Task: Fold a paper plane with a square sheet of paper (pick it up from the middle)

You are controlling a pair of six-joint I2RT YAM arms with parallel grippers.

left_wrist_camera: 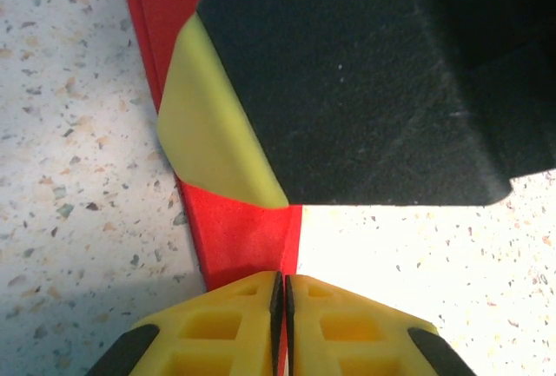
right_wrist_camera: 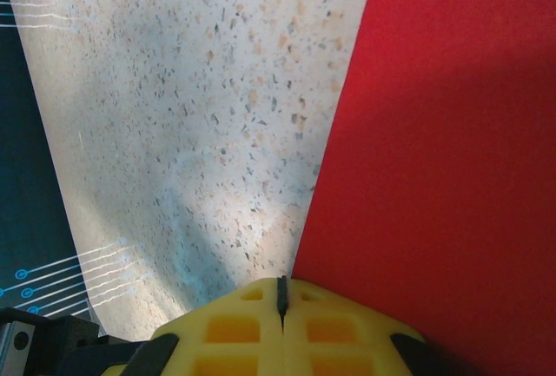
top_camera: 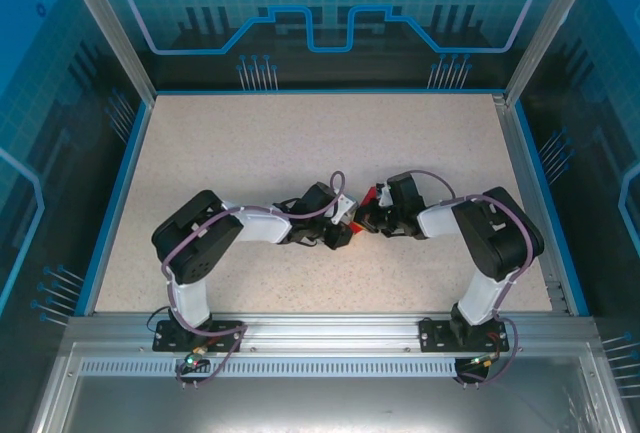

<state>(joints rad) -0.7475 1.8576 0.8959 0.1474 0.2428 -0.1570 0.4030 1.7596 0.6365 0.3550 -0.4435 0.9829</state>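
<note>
The red paper [left_wrist_camera: 243,237] lies at the middle of the table [top_camera: 300,143], towards its near half, between the tips of the two arms. From the left wrist it reads as a narrow folded strip with a crease along its length, flat on the speckled surface.

The left gripper [left_wrist_camera: 282,293] has its yellow jaws slightly open at the near end of that strip, and the red runs straight into the gap between them.

The right gripper [right_wrist_camera: 282,293] has its jaws pressed together. From its wrist, the paper is a broad red field on the right, and its straight edge comes down to meet the jaw seam. It may be pinching that edge, though the contact itself is hidden under the fingertips. From the left wrist, one of its yellow fingers [left_wrist_camera: 208,133] rests across the strip just beyond the left jaws.

From above, both arms are bent inward, their tips nearly touching over the paper.
</note>
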